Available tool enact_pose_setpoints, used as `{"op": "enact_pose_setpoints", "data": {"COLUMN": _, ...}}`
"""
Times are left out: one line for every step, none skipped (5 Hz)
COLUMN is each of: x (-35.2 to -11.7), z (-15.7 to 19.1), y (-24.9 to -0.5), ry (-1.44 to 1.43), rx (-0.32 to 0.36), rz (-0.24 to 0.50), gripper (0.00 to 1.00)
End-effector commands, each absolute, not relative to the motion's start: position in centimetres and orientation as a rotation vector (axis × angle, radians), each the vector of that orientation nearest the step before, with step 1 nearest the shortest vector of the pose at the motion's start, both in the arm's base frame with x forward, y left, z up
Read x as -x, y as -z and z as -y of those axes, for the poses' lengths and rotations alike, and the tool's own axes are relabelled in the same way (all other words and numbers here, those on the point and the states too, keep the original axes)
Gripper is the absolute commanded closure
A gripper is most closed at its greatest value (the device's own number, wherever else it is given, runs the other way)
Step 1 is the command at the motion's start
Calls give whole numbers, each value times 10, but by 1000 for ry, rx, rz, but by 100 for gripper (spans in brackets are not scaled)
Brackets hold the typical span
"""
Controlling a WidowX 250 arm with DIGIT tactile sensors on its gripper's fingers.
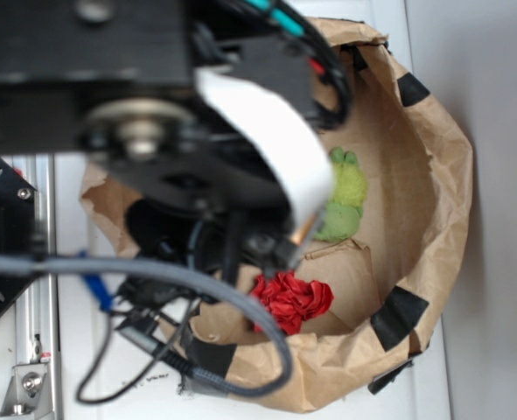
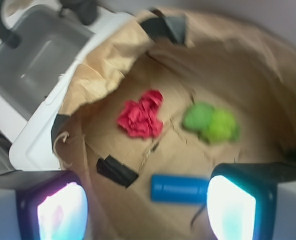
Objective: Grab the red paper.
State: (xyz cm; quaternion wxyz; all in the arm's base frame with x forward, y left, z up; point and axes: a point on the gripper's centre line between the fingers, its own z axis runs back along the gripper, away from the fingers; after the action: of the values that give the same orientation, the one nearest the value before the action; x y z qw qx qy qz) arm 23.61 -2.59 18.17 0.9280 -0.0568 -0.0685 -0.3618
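Observation:
The red paper [image 2: 140,116] is a crumpled red wad lying on the floor of the brown paper bag [image 2: 112,65], left of centre in the wrist view. The exterior view shows the red paper [image 1: 291,299] near the bag's front wall, just below the arm. My gripper [image 2: 145,210] hovers above the bag floor, open, with nothing between its glowing pads [image 2: 61,212]. The wad lies well ahead of the fingertips, apart from them. In the exterior view the arm's body hides the gripper.
A blue cylinder [image 2: 180,188] lies on the bag floor next to the right pad. A green fuzzy lump [image 2: 211,122] sits right of the red wad; it shows as the green lump [image 1: 344,194] from outside. Black tape patches [image 2: 116,171] dot the bag. A grey sink [image 2: 35,57] lies beyond the bag's left wall.

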Motion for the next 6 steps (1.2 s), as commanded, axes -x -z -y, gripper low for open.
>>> {"op": "enact_pose_setpoints", "data": {"x": -240, "z": 30, "y": -195, "ry": 751, "rx": 95, "rz": 191, "gripper": 0}}
{"op": "enact_pose_setpoints", "data": {"x": -240, "z": 30, "y": -195, "ry": 751, "rx": 95, "rz": 191, "gripper": 0}}
{"op": "enact_pose_setpoints", "data": {"x": -247, "z": 22, "y": -162, "ry": 753, "rx": 42, "rz": 165, "gripper": 0}}
{"op": "enact_pose_setpoints", "data": {"x": -260, "z": 9, "y": -140, "ry": 757, "rx": 33, "rz": 160, "gripper": 0}}
{"op": "enact_pose_setpoints", "data": {"x": -268, "z": 1, "y": -113, "ry": 782, "rx": 20, "rz": 138, "gripper": 0}}
{"op": "enact_pose_setpoints", "data": {"x": -267, "z": 4, "y": -98, "ry": 876, "rx": 22, "rz": 156, "gripper": 0}}
